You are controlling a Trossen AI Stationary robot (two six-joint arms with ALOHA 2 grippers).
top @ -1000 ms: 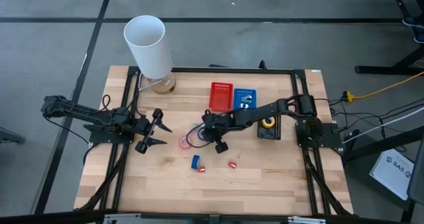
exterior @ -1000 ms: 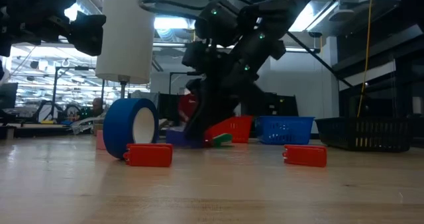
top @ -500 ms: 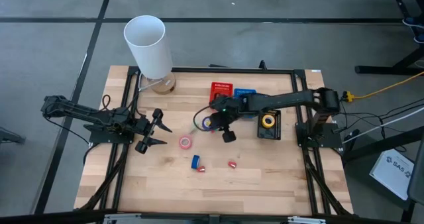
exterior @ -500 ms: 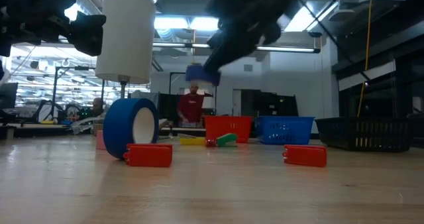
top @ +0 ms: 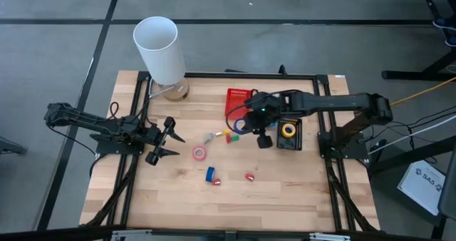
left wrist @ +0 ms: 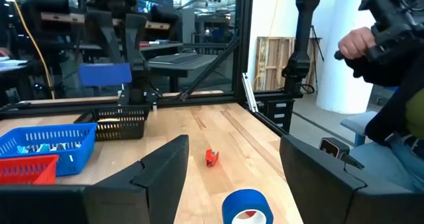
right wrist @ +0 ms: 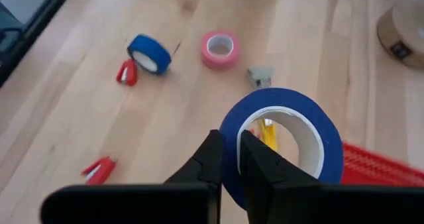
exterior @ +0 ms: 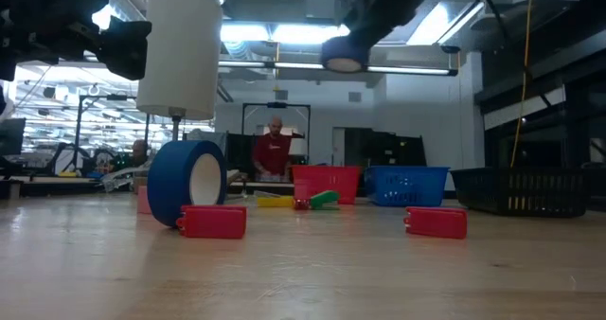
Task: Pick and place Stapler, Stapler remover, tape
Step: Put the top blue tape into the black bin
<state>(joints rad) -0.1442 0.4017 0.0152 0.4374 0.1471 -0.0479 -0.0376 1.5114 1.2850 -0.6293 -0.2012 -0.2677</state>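
Right gripper clenched on wall of blue tape roll, held aloft beside red basket. Carry level, release low over basket. Pink roll, small blue roll on table. Left gripper wide, idle at left edge.

Table front: open wood along the near edge and the left corner.

Mid-table obstacles, loosely spaced with gaps between: pink tape roll, small blue tape roll, two red staple removers.

Small green and yellow pieces lie just in front of the red basket.

Right hand is raised above the baskets, clamped on a large blue tape roll.

White cylinder blocks the far left corner.

Left hand, fingers spread, sits at the left edge.
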